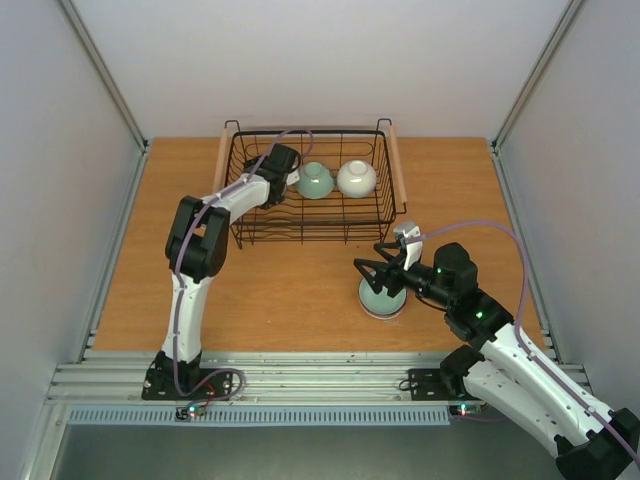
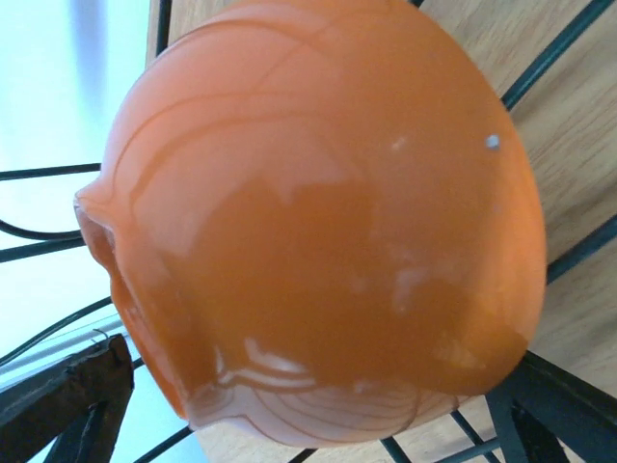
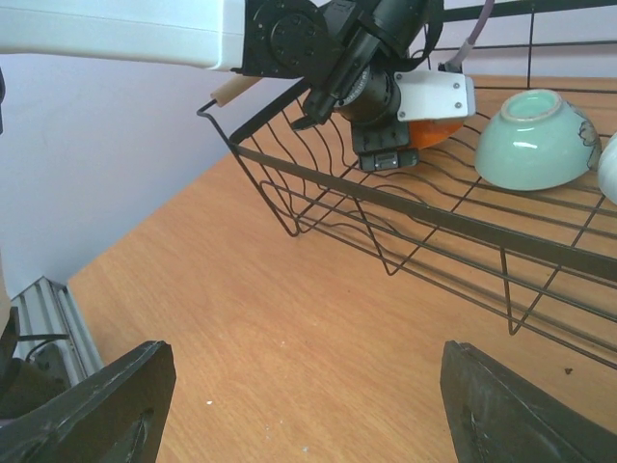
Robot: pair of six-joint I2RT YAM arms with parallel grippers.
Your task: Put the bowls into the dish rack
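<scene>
Nearest, the right tool, spread wide, is hovering well above a mint bowl sitting on the table. Beyond it, the left tool is reaching into the rack, likewise spread, flanking an orange bowl; contact cannot be told. Farther right in the rack, a second mint bowl and a white bowl are lying side by side.
</scene>
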